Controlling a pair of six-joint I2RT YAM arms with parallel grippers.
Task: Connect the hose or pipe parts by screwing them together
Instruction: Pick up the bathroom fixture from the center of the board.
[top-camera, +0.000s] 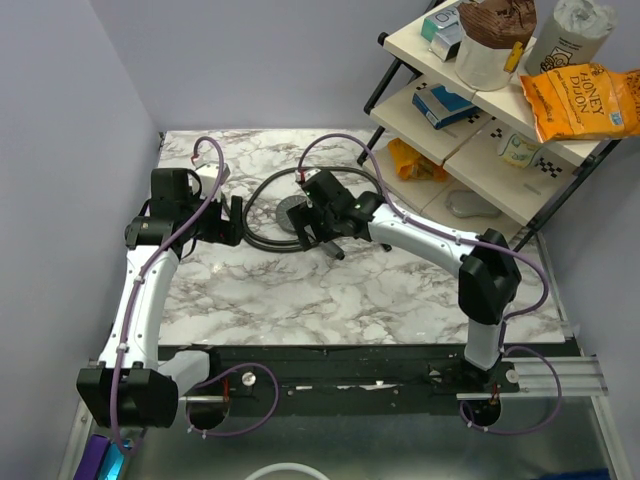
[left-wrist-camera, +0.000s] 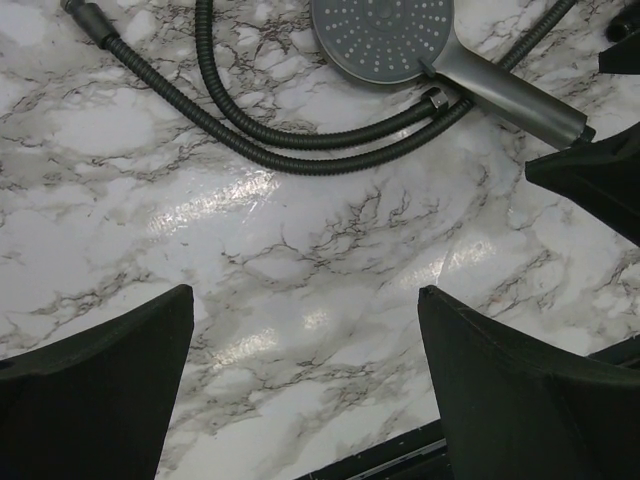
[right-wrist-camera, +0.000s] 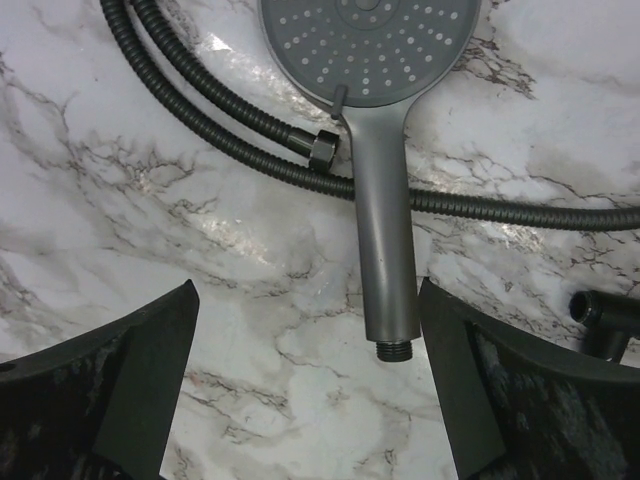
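Robot lab: marble bench (top-camera: 380, 300), prop shelf (top-camera: 468, 150)

You have a white table (top-camera: 400, 290) with grey marble veining in front of you. On its far half lies a dark grey shower head (right-wrist-camera: 378, 150), spray face up and flat on the marble. A black ribbed hose (right-wrist-camera: 500, 208) lies in loose loops around it. The handle rests across one run of the hose, with its threaded end bare on the marble. The hose's end nut (right-wrist-camera: 323, 150) lies just beside the neck of the handle. At the far right corner stands a black-framed rack (top-camera: 560, 190). An orange packet (top-camera: 412, 160) and a pale rounded thing (top-camera: 468, 206) lie on its lowest shelf.
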